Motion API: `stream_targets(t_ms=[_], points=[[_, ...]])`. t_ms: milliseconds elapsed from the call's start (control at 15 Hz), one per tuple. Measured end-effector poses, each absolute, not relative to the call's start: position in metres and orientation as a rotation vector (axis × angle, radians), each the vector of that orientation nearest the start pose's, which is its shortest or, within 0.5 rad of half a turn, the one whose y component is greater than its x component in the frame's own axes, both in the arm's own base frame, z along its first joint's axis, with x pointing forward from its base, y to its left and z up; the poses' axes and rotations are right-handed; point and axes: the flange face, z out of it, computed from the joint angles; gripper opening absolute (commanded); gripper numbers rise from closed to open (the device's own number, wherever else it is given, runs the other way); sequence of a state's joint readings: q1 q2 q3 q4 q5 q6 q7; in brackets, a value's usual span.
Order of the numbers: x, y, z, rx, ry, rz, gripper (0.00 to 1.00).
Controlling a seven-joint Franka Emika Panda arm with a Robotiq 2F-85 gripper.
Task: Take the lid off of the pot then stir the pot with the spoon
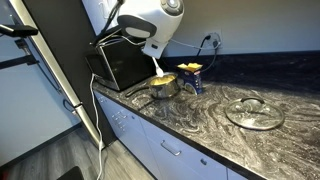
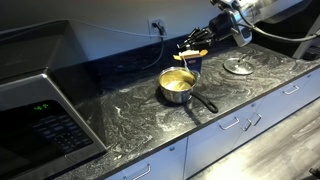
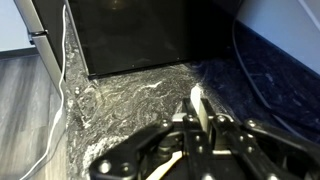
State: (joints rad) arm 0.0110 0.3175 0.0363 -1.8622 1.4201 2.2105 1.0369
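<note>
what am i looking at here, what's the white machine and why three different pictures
It is a robot arm standing at a marbled kitchen counter. Two pictures come from cameras set around the room; the third looks out from the arm's wrist, past its gripper. The gripper is closed on a small white spoon, close to a steel pot with yellow contents. The pot's glass lid lies off to the side on the counter. A black boxy appliance stands nearby.

Pot: small shiny steel saucepan (image 1: 165,87), uncovered, on dark marbled surface (image 1: 200,128)
Lid: round clear glass lid (image 1: 254,112), flat, well apart
Arm: claw (image 1: 155,57) above saucepan, gripping small white spoon (image 1: 158,69)
</note>
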Motion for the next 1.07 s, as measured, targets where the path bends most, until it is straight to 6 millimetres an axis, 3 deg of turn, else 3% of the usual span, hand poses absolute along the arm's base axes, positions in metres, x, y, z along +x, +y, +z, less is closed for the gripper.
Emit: stream_targets(t_ms=[533, 1067], points=[[0.693, 0.082, 0.315, -1.176, 1.713, 0.616, 0.03], [0.71, 0.084, 0.28, -1.194, 1.729, 0.627, 0.03]])
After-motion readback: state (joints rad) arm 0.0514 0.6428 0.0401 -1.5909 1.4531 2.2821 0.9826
